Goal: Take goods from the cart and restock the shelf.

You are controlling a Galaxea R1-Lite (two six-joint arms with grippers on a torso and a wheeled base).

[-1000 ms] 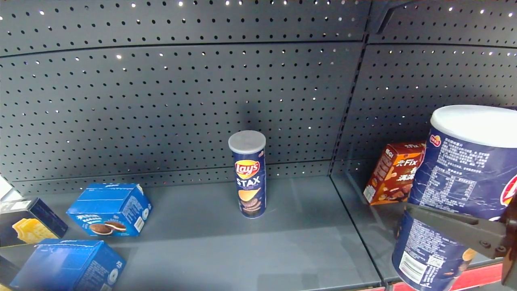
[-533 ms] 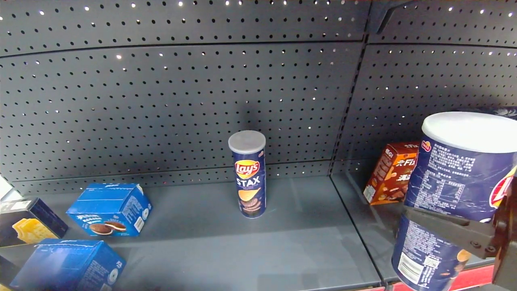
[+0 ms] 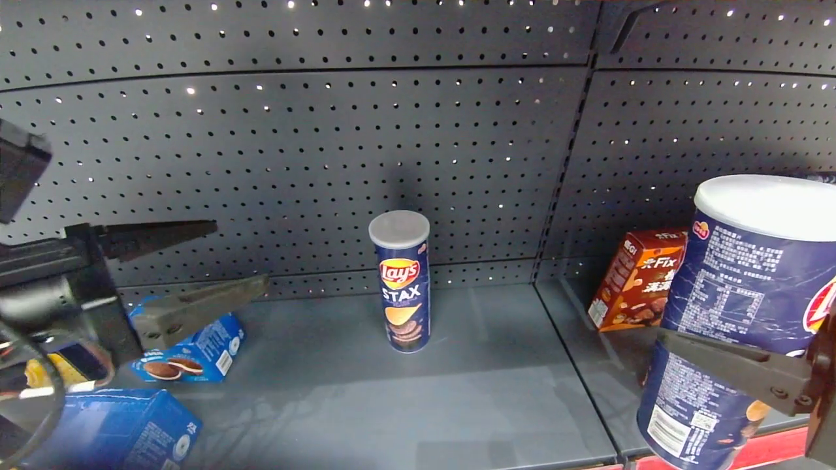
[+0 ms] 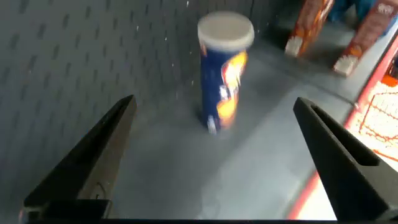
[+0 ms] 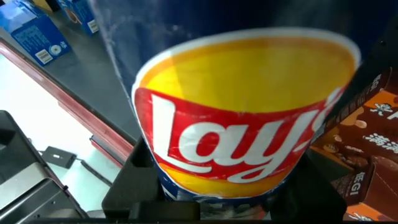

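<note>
A dark blue chips can (image 3: 400, 279) with a grey lid stands upright near the middle of the grey shelf (image 3: 457, 391); the left wrist view has this can (image 4: 222, 74) ahead of my fingers. My left gripper (image 3: 228, 260) hangs open at the left, above the shelf, nothing between its fingers. A second chips can (image 3: 738, 313) is held at the far right in front of the shelf edge, my right gripper (image 3: 751, 372) shut on it. The right wrist view has this can (image 5: 242, 112) close up.
Blue cookie boxes (image 3: 196, 352) (image 3: 111, 431) and a dark box with yellow crackers (image 3: 46, 369) lie at the shelf's left. An orange-brown box (image 3: 637, 277) stands at the right by the pegboard back wall (image 3: 326, 150). A red rail (image 3: 771, 447) edges the shelf front.
My left arm has come into the head view from the left with its fingers spread. The held can at the right has shifted slightly, first left and down, then back.
</note>
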